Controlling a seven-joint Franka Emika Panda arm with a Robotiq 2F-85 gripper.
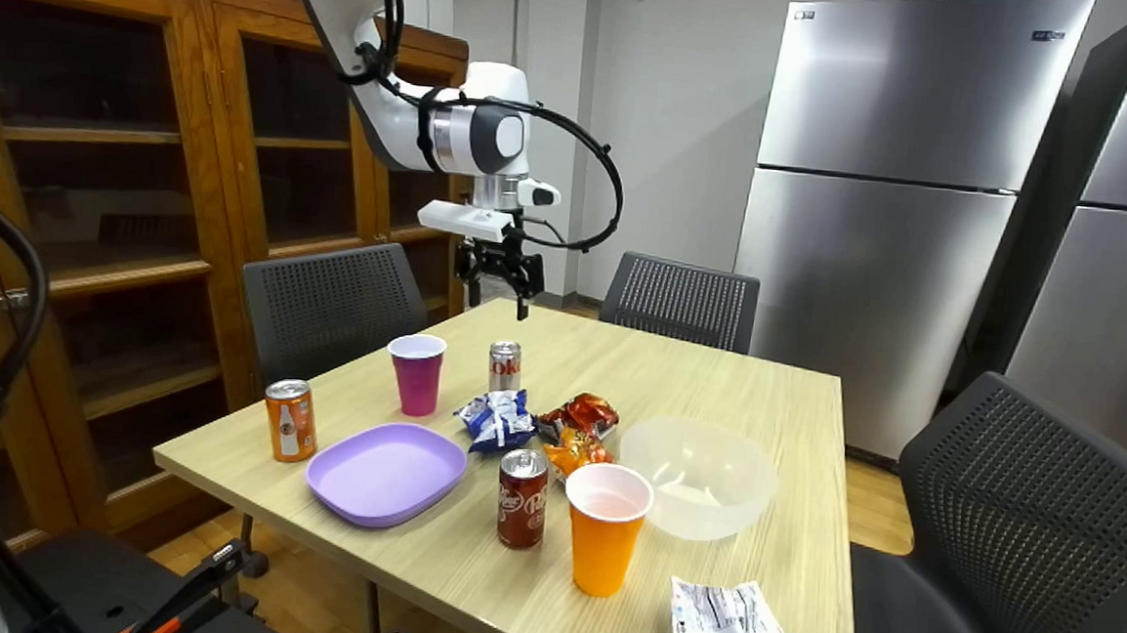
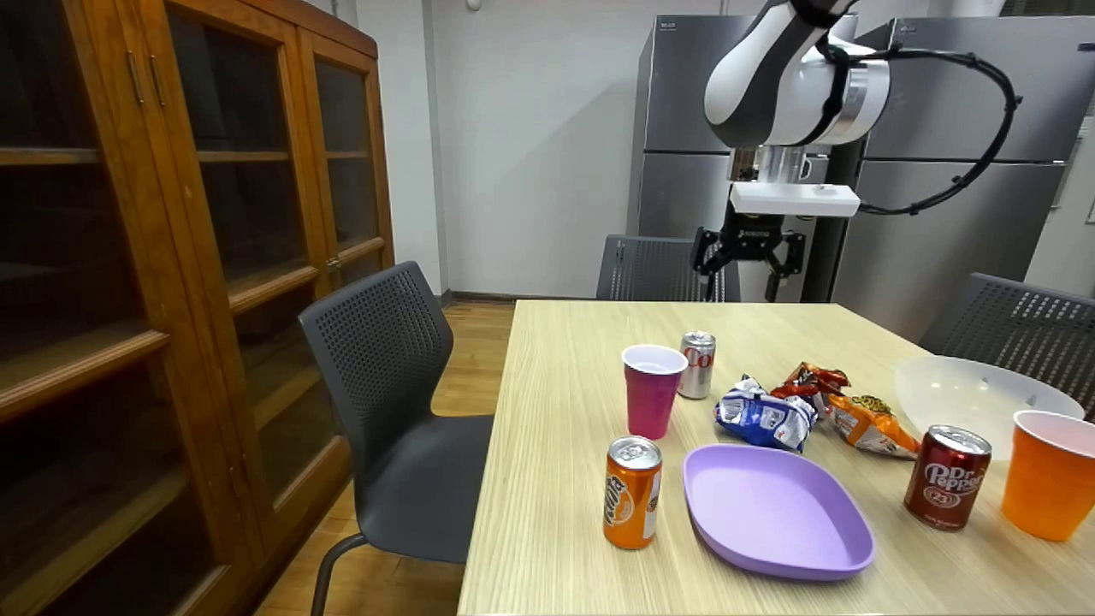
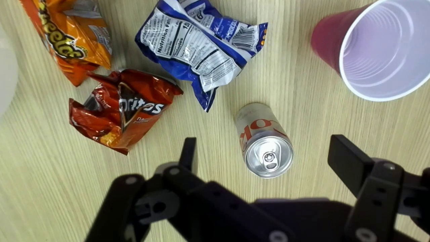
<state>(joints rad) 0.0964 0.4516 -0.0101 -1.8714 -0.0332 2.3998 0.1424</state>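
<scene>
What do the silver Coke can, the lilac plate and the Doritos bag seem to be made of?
Silver Coke can: apparently thin metal, likely aluminium; its bare-looking top gleams brightly.
Lilac plate: probably moulded plastic, possibly silicone, with a satin finish; the smooth single colour and soft sheen suggest it.
Doritos bag: seemingly thin, glossy plastic film, perhaps foil-lined, judging by its crinkles and bright highlights.

Saw red lettering on silver cylindrical metal can point(image 3: 263, 138), white panels on crumpled blue foil packet point(image 3: 201, 50), white rim on tapered magenta plastic cup point(image 1: 417, 380), plain lilac over rounded-square plastic plate point(image 2: 778, 511).
</scene>
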